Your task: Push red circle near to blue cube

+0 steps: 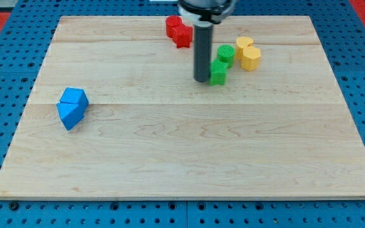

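A red circle (173, 25) lies at the view's top centre, touching a red star-like block (183, 35) just to its lower right. A blue cube (74, 97) sits at the view's left, touching a second blue block (69, 114) just below it. My tip (201, 78) rests on the board below and to the right of the red blocks, right beside a green block (218, 71) on its right. The tip is far to the right of the blue cube.
A green circle (225, 54) sits above the green block. Two yellow blocks, a heart (244, 44) and a hexagon-like one (251, 58), lie to the right of the green ones. The wooden board (189, 158) ends in a blue pegboard surround.
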You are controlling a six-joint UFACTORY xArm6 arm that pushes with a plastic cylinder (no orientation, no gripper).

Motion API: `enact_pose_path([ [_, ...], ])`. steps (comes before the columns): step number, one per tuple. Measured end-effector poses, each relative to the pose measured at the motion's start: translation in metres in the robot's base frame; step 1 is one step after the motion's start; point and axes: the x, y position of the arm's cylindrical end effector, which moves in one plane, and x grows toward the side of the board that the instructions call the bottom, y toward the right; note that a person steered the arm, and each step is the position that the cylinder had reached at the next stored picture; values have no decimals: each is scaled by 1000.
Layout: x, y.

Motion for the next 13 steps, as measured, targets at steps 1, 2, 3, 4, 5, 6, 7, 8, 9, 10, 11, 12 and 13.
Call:
enact_pose_path([
  [1, 8, -23],
  [2, -51, -82],
  [3, -96, -5],
  [4, -132, 30],
  [5, -177, -3],
  [6, -179, -73],
  [7, -133, -80],
  [8, -84, -110],
  [9, -42, -162],
  [10, -66, -170],
  [11, -100, -165],
  [12, -130, -193],
  [13, -89, -207],
])
